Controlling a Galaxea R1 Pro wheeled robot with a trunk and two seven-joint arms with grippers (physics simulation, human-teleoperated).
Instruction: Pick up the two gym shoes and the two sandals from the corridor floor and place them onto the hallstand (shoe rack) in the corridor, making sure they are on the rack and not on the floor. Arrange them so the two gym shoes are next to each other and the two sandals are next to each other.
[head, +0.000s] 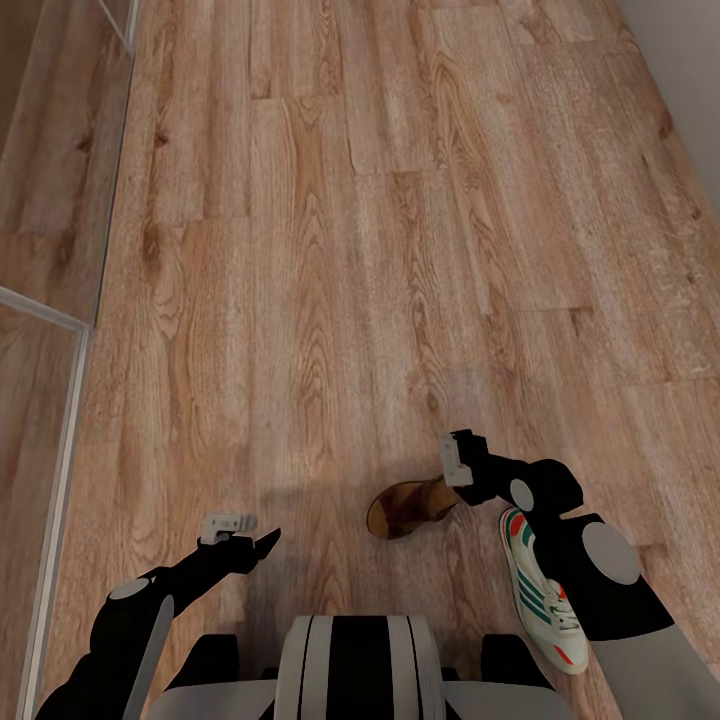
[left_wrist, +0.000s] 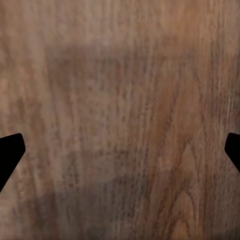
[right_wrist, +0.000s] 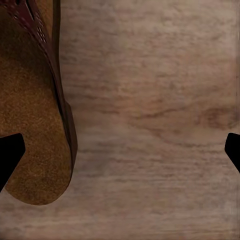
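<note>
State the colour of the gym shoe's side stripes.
Green, on the white gym shoe; best seen in the head view.

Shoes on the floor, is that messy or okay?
A bit messy. One brown sandal and one gym shoe lie on the corridor floor by the right gripper, pointing different ways, unpaired.

1. No readable text, label, brand, number or sign appears anywhere in these views.
2. The gym shoe (head: 542, 590) bears only green stripes, no legible lettering.
</note>
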